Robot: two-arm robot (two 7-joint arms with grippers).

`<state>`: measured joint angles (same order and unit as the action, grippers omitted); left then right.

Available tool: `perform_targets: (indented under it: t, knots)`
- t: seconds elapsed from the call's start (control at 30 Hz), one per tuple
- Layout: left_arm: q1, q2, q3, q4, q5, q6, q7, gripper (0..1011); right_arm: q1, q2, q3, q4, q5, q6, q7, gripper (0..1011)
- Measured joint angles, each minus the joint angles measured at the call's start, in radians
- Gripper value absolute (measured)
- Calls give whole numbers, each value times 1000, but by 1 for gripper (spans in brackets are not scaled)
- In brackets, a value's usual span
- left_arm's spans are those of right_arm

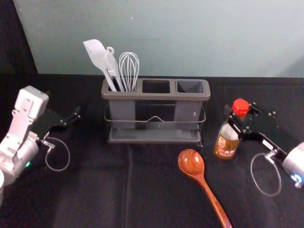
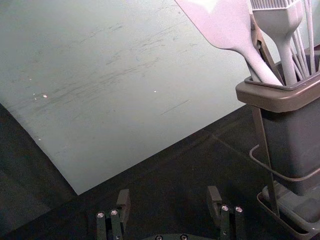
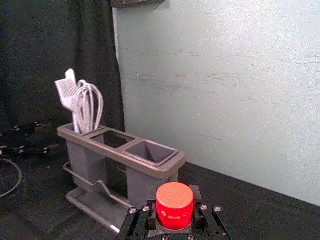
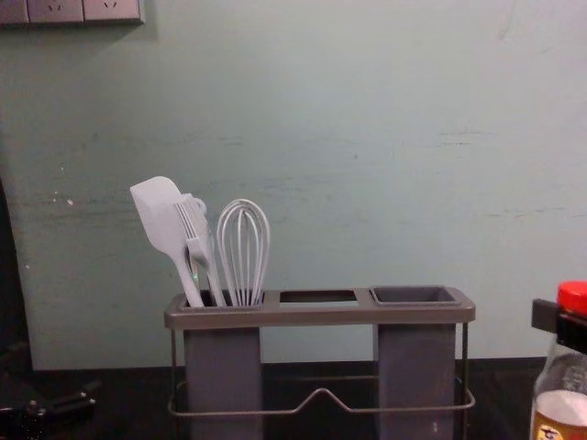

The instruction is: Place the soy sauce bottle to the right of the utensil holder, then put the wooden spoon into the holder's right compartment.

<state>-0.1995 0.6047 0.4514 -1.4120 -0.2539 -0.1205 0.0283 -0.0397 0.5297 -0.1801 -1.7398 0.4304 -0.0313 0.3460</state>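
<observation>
- Red-capped bottle (image 1: 225, 144): right of frame, right claw (image 1: 235, 118) closed round its neck.
- Spoon (image 1: 191, 163): lower frame, right of centre.
- Holder (image 1: 156, 96): centre.
- Left claw (image 1: 71, 119): left of frame, wide open, empty.

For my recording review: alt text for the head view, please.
The right gripper holds a red-capped soy sauce bottle to the right of a grey utensil holder. A wooden spoon lies on black cloth in front of it; a spatula and whisk stand in the holder's left compartment, and the open left gripper is at the left.
</observation>
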Motion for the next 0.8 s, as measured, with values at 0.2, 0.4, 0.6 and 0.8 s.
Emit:
perform_targets:
  t: [0.2,0.4,0.6,0.8]
  knots:
    - [0,0,0,0,0,0,0,1005,80,-44,-17,69,-25,8,3,383]
    - [0,0,0,0,0,0,0,1005,136,-88,-35,143,-49,-1,2,383]
    - [0,0,0,0,0,0,0,1005,167,-126,-42,199,-60,-25,1,383]
    - [0,0,0,0,0,0,0,1005,186,-154,-41,238,-79,-46,-10,383]
